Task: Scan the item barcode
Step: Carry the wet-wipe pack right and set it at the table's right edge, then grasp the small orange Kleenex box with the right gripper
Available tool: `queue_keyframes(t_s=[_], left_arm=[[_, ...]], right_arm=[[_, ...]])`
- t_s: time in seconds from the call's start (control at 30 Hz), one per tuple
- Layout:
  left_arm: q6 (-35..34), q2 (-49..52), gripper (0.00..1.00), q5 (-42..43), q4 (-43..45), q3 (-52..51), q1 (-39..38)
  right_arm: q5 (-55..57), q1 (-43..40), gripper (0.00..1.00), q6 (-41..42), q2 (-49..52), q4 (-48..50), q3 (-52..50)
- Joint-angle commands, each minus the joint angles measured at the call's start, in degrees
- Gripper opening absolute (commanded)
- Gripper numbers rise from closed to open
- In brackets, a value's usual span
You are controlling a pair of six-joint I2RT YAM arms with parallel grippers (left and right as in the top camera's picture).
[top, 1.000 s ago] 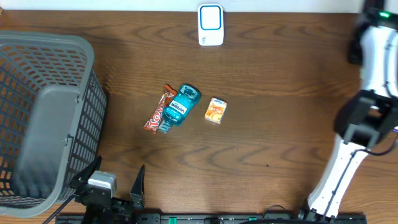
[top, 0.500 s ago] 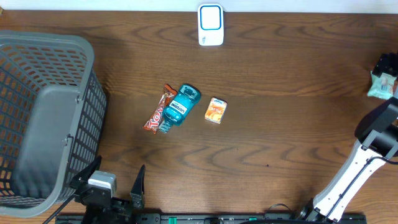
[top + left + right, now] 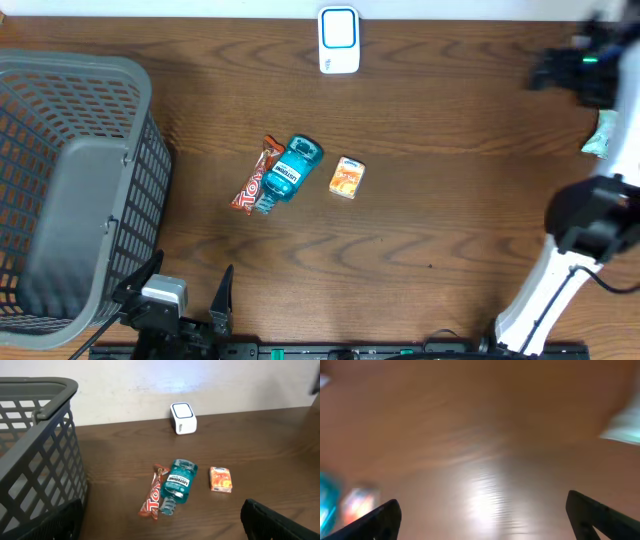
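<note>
we list three items mid-worktop (image 3: pixel 450 230): candy bar (image 3: pixel 252 177) and mouthwash bottle (image 3: pixel 288 172) touching side by side, long axes running near-left to far-right; orange box (image 3: pixel 347 177) just right of the bottle, apart. scanner (image 3: pixel 339 40) at the far edge beyond them, basket (image 3: pixel 60 180) far left. left jaws released, empty, at the near edge, items ahead and slightly right. right jaws spread wide, empty, blurred at the far right, well apart. we judge the left arm nearer; nothing picked up yet

the tall basket (image 3: pixel 70 190) blocks the left side. candy bar (image 3: pixel 255 178) and mouthwash bottle (image 3: pixel 290 170) touch, leaving no gap between them. a narrow gap separates the orange box (image 3: pixel 347 178), with bare table (image 3: pixel 450 220) to its right.
</note>
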Motion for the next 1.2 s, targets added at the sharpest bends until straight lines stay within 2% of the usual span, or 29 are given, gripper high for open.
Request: queue_keyframes(t_s=[0.0,0.13,0.17,0.2,0.23,0.3,0.37,0.43,0.47,0.53,0.67,0.77,0.97,1.1,1.17], left_arm=[[-0.11,-0.09,1.0,0.35,0.0,0.0,0.24],[-0.11,-0.09,1.0,0.35,0.0,0.0,0.24],[-0.11,-0.09,1.0,0.35,0.0,0.0,0.24],[-0.11,-0.09,1.0,0.35,0.0,0.0,0.24],[-0.11,-0.09,1.0,0.35,0.0,0.0,0.24],[-0.11,-0.09,1.0,0.35,0.0,0.0,0.24],[-0.09,-0.09,1.0,0.35,0.0,0.0,0.24],[-0.11,-0.09,1.0,0.35,0.0,0.0,0.24],[-0.11,-0.09,1.0,0.35,0.0,0.0,0.24],[-0.11,-0.09,1.0,0.35,0.0,0.0,0.24],[-0.11,-0.09,1.0,0.35,0.0,0.0,0.24],[-0.11,-0.09,1.0,0.35,0.0,0.0,0.24],[-0.11,-0.09,1.0,0.35,0.0,0.0,0.24],[-0.11,-0.09,1.0,0.35,0.0,0.0,0.24],[-0.11,-0.09,1.0,0.35,0.0,0.0,0.24]], right_arm=[[-23.56,6.43,0.99,-9.6,1.75,-1.49,-1.77],[-32.74,13.22,0.99,-2.21,1.77,-1.64,-6.49],[-32.59,15.08,0.99,-0.61,1.77,-2.16,-8.07],[-32.24,16.74,0.93,0.52,1.77,-2.4,-9.42],[-31.19,18.69,0.91,1.29,1.77,-2.43,-10.84],[-25.62,23.28,0.86,5.62,1.77,-0.13,-14.58],[-16.26,27.89,0.78,15.15,1.77,3.98,-18.95],[-10.64,31.69,0.56,22.49,1.77,7.48,-22.62],[-9.05,33.4,0.49,25.14,1.77,9.22,-24.15],[-5.97,36.61,0.5,28.7,1.77,13.35,-26.67],[2.82,41.09,0.59,37.4,1.77,16.59,-29.53],[8.07,43.21,0.6,42.47,1.77,16.59,-30.95],[11.06,44.81,0.59,44.68,1.77,19.87,-34.75],[10.67,44.94,0.61,45.2,1.77,26.75,-40.04],[10.1,44.92,0.54,45.18,1.77,33.33,-45.33]])
